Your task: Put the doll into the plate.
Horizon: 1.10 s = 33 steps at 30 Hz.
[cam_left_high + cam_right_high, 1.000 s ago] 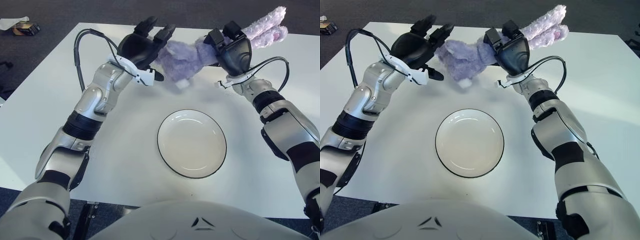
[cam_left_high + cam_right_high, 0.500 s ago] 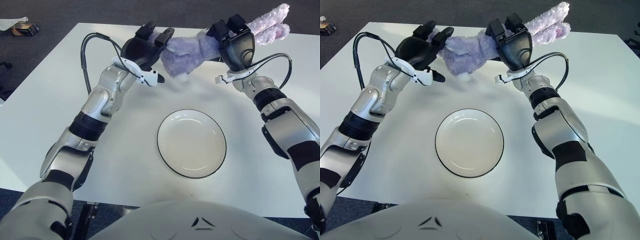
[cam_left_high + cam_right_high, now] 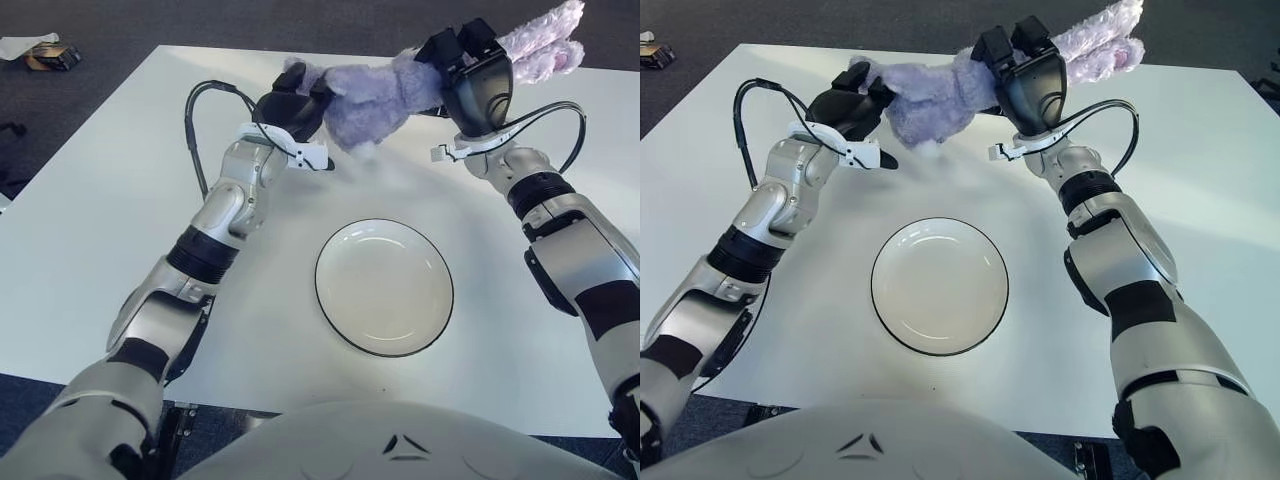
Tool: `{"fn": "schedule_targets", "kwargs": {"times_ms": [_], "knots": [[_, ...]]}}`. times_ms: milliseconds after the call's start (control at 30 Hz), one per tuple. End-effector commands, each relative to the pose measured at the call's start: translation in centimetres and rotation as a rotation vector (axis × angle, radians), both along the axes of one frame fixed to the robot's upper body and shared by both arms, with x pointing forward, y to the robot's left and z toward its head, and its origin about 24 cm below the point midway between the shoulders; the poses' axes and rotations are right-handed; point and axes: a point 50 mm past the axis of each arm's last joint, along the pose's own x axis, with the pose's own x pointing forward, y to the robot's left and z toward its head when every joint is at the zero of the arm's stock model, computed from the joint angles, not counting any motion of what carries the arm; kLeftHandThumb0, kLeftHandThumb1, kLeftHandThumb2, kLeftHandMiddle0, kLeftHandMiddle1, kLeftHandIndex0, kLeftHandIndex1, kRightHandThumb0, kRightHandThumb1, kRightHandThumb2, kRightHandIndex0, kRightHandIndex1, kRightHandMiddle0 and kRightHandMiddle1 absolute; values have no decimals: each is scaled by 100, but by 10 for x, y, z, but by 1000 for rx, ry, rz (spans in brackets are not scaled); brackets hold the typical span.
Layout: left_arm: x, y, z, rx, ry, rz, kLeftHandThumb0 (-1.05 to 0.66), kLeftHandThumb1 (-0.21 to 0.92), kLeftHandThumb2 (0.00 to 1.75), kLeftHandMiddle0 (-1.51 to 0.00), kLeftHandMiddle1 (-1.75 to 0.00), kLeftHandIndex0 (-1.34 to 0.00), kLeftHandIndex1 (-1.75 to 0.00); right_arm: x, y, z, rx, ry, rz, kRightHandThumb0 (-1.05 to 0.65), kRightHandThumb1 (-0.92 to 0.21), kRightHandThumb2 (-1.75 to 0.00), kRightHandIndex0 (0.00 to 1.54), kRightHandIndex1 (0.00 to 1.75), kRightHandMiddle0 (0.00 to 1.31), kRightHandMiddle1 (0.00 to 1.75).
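Note:
A purple plush rabbit doll [image 3: 375, 95] hangs in the air above the far part of the white table [image 3: 120, 200], held by my right hand. My left hand [image 3: 295, 105] is open at its lower body at the left. My right hand [image 3: 470, 70] is shut on its head end, and the long ears [image 3: 540, 40] stick out past it to the right. A white plate [image 3: 384, 287] with a dark rim lies on the table in front of me, below and nearer than the doll. It holds nothing.
A small dark box [image 3: 52, 58] and white paper lie on the floor beyond the table's far left corner. The table's near edge runs just in front of my body.
My right hand has lifted the doll higher. My left hand has stayed open at the doll's lower end and shifted slightly right.

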Motion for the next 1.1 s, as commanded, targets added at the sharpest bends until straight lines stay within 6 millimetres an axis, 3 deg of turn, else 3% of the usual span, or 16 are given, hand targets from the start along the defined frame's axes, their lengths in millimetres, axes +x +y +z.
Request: {"fn": "schedule_targets", "kwargs": {"times_ms": [0,567,800,1067], "knots": [[5,-3,5,-94,-8,22,-105,89,5,0,0,0,0,1,1,16,61,-43,18,0,-15,-150,77,168,50,175],[12,-9,6,-429,72,7,-105,92,25,0,0,0,0,-2,2,14,73,-24,57,0,-14,-149,78,165,51,175],[17,-13,7,-487,95,-4,-105,92,35,0,0,0,0,-2,4,13,55,-13,57,0,-14,-149,79,163,51,175],[20,-16,8,-548,67,-20,-105,92,42,-11,-6,-3,-2,-4,8,9,-10,-19,65,0,-17,-146,77,165,49,175]]}}
